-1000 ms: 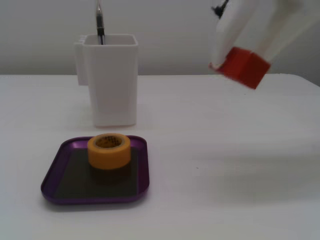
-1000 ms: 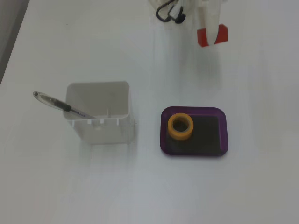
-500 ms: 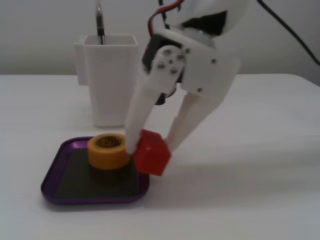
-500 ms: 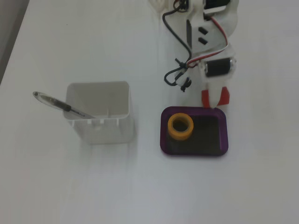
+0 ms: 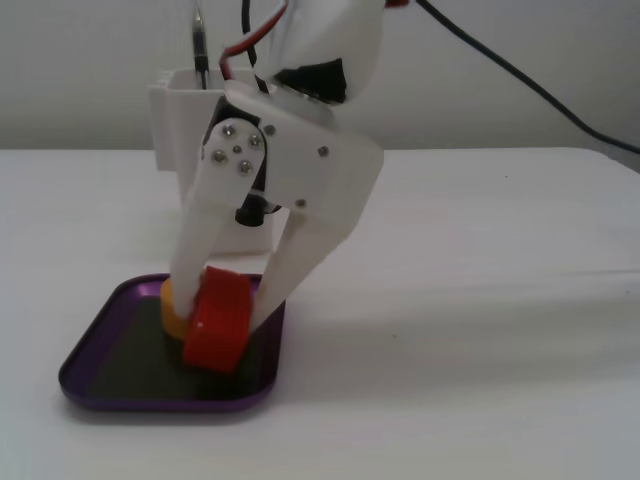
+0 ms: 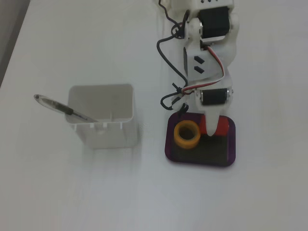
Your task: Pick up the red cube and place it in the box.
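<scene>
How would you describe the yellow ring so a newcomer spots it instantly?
Find the purple tray right of the tall white container in the top-down fixed view. The yellow ring lies on its floor, beside the red cube in the gripper; only it has a hole.

Red cube (image 5: 217,333), purple box (image 5: 100,345), yellow tape roll (image 6: 187,134)
</scene>
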You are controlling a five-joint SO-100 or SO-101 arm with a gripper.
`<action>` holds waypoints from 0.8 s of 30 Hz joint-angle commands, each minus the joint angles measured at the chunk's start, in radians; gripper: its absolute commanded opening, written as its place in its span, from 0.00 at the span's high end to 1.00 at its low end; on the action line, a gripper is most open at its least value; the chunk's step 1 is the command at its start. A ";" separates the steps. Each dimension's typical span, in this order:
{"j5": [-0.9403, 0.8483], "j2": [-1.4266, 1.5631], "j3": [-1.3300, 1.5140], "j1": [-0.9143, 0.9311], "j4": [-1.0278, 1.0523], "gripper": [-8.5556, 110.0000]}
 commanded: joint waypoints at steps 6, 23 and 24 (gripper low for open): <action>-0.002 0.017 -0.040 0.002 0.006 0.93; -0.002 0.005 -0.072 -0.081 0.009 0.93; -0.002 0.003 -0.072 -0.081 0.008 0.93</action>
